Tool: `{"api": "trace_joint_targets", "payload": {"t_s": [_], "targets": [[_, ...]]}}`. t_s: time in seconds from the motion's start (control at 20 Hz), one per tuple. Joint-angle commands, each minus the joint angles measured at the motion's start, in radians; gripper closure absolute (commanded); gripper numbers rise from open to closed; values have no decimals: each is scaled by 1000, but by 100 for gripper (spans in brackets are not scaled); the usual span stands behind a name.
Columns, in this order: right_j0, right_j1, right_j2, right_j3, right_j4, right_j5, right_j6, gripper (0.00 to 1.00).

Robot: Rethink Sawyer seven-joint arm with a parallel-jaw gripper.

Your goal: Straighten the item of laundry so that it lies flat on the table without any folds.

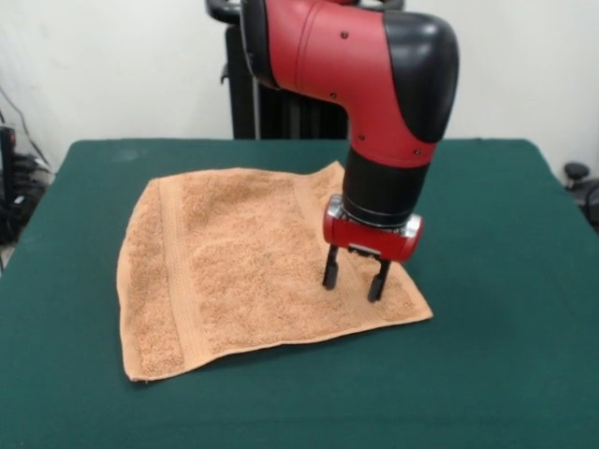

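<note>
The towel (253, 267) is found spread on the green tabletop (496, 374), somewhat left of centre as seen from the front camera. It lies largely flat and opened out to a rough square, set at a slight angle to the tabletop's edges. A flat woven band is seen running down its left side, and a second band is noted near the right side, partly hidden behind the arm. The near left corner appears slightly lifted or thickened at its edge. The surface shows shallow creases across the middle, but no large fold is observed.

The red and black arm (374, 75) is seen descending from above and ending over the right-hand part of the towel. The claw (355, 278) is positioned above the towel's near right portion, close to the near right corner and just inside the right edge. Its two black fingers (330, 267) are held apart, with a clear gap between them, so the claw is recorded as released and grasping nothing. The fingertips are at or very near the towel's surface; whether they actually touch the cloth cannot be determined from this view. No cloth is seen gathered or pinched between the fingers.

The greater part of the towel extends to the left of the claw and toward the far side of the tabletop.
</note>
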Motion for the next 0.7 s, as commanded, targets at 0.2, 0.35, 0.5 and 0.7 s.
{"api": "trace_joint_targets", "payload": {"t_s": [0.2,0.35,0.5,0.7], "targets": [[96,151,136,-26,149,15,328,0],[103,157,135,-39,183,18,330,0],[122,164,118,-55,210,30,334,0],[140,170,111,-58,241,29,335,0]]}}
